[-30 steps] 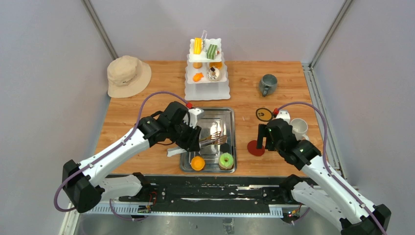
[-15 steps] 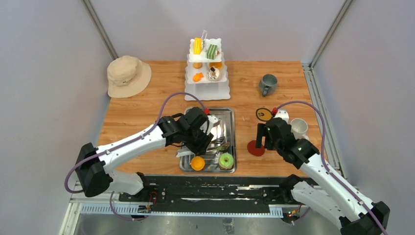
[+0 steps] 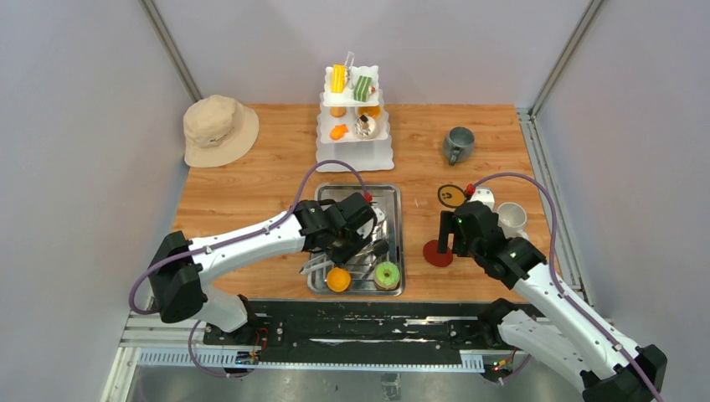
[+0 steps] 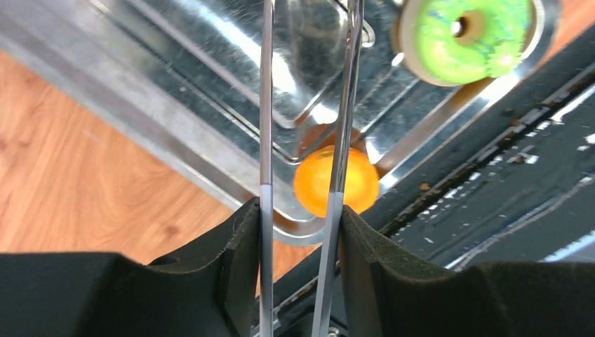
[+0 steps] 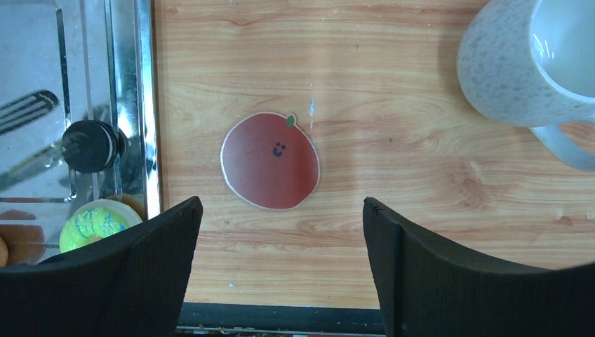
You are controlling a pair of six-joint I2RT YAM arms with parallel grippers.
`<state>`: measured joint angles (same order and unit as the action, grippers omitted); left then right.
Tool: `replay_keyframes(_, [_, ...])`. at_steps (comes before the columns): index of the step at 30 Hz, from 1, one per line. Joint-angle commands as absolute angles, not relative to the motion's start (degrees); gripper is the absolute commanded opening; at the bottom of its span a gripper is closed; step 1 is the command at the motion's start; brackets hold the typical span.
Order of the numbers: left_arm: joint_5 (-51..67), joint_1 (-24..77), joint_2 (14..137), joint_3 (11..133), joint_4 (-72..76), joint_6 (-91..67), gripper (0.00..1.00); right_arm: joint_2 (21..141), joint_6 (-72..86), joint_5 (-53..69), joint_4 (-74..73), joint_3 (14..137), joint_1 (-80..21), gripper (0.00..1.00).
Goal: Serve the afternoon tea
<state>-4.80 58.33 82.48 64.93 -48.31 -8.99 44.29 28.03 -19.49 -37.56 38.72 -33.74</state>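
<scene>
My left gripper [image 3: 356, 239] is shut on a pair of metal tongs [image 4: 266, 105] and holds them low over the steel tray [image 3: 387, 194]. In the left wrist view the gripper [image 4: 298, 210] squeezes both tong arms, and an orange pastry [image 4: 335, 181] lies in the tray's near corner just beyond them. A green donut [image 4: 469, 31] lies to its right. In the top view the orange pastry [image 3: 338, 279] and the green donut [image 3: 387, 273] sit at the tray's near edge. My right gripper [image 5: 281, 207] is open and empty above a red coaster [image 5: 270, 160], beside the white mug [image 5: 519, 63].
A white tiered stand [image 3: 353, 151] with several pastries stands at the back. A grey mug [image 3: 458, 144] is at the back right, a yellow coaster [image 3: 453, 196] is near it. A beige hat [image 3: 219, 128] lies at the back left. A black cookie [image 5: 91, 145] is in the tray.
My left arm has lowered the tongs toward the tray. The right arm has not moved.
</scene>
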Motion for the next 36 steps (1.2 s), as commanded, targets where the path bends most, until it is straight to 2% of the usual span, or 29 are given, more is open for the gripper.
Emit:
replay_keyframes(1, [-14.8,58.6,81.8,66.4,-50.7,-8.7,0.44,43.7,27.7,-19.4,-37.5,39.0,-34.1,0.84])
replay_keyframes(7, [-18.1,58.5,81.8,66.6,-50.4,-10.3,0.44,43.5,27.8,-19.4,-37.5,39.0,-34.1,0.84])
replay_keyframes(20, [-9.2,58.5,72.9,63.9,-50.5,-6.4,0.45,42.7,28.0,-19.4,-37.7,38.5,-34.2,0.84])
replay_keyframes(36, [-3.6,58.5,73.9,59.5,-49.5,-3.0,0.46,43.5,27.9,-19.2,-37.1,38.6,-34.2,0.84])
